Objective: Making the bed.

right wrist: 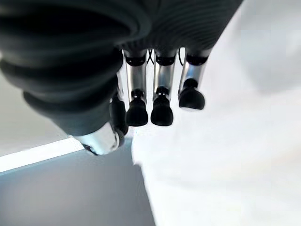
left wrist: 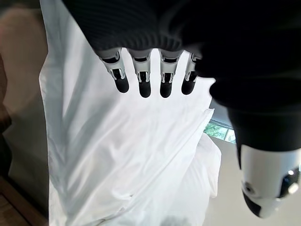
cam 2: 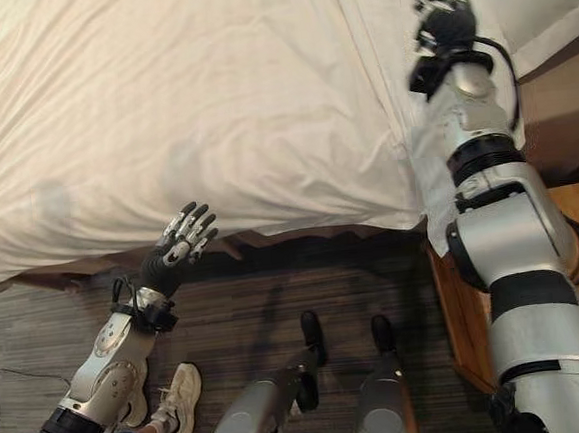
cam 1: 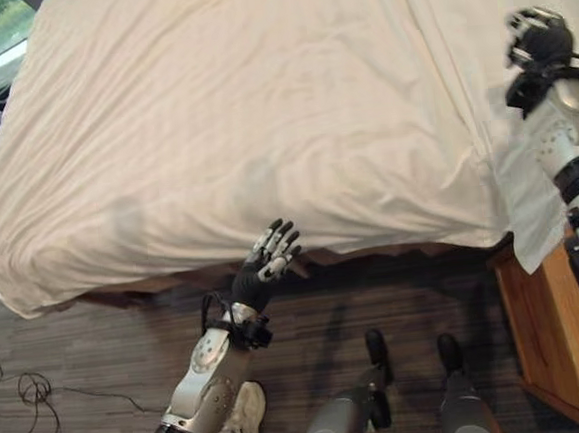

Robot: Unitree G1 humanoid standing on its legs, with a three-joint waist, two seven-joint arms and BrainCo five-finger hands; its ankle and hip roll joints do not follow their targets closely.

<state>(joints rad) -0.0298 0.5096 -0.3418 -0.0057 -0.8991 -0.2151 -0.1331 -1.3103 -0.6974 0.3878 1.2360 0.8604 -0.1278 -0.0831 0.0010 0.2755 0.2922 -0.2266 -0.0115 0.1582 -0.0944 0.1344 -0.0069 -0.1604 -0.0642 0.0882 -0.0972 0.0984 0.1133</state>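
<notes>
Left eye view — both hands were at the white sheet [cam 1: 261,108].
Left hand [cam 1: 270,258] splayed at the sheet's near edge; right hand [cam 1: 537,42] moved above it — fingers closed.

Sheet [cam 1: 262,118] on bed, nightstand [cam 1: 550,336] right.

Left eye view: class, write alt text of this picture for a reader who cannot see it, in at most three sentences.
A bed covered by a rumpled white sheet fills most of the picture, its near edge hanging over a dark striped floor. The robot's left hand, fingers straight, is raised at that edge, while the right hand is over the sheet's right side beside a wooden nightstand.
</notes>
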